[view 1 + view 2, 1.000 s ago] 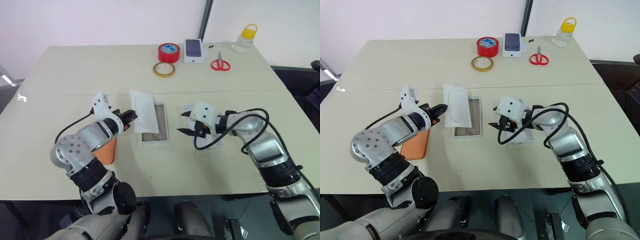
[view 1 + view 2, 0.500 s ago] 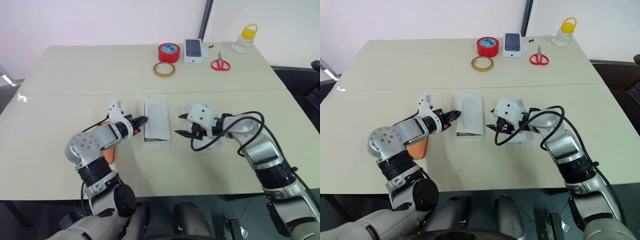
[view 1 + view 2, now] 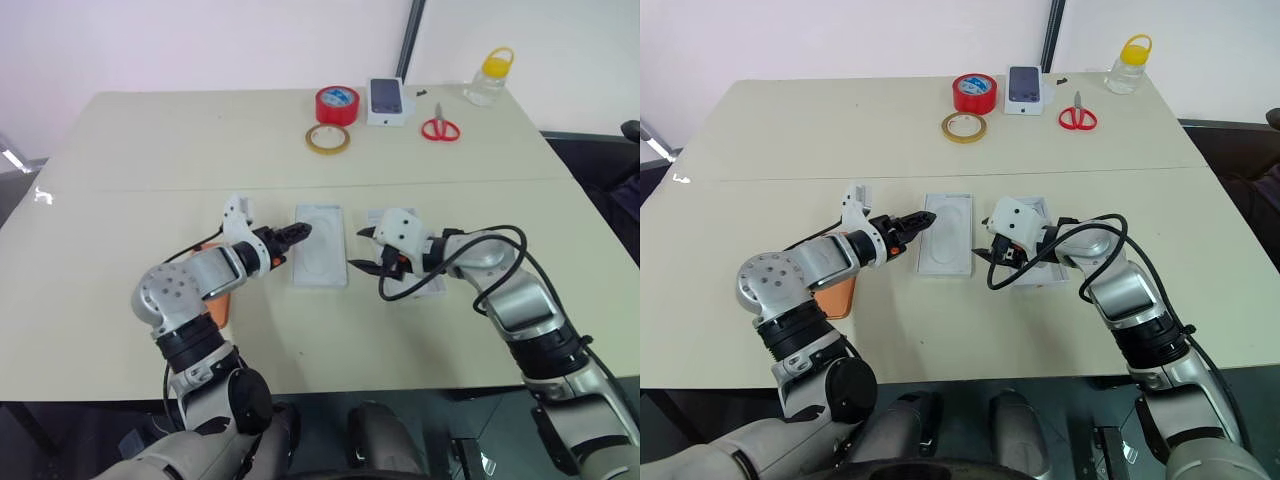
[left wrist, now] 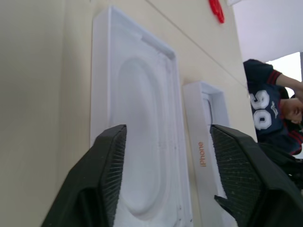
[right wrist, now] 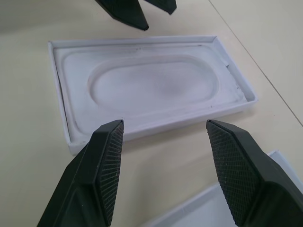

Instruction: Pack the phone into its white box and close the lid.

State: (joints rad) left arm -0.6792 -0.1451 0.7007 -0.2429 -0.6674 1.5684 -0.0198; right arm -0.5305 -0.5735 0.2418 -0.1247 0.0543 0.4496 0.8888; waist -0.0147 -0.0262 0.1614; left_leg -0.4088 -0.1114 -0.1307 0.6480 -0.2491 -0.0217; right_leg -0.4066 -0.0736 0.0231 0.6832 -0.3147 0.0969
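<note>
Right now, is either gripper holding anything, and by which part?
Nothing is held. The left gripper and right gripper both stand open on either side of the white box, which lies on the table.

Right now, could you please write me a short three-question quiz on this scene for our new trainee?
1. True or false: the phone already lies in the white box.
2. What lies inside the white box? A) a white insert B) scissors C) a tape roll
3. Are the left gripper and the right gripper open or shut?
Key: 1 false; 2 A; 3 both open.
</note>
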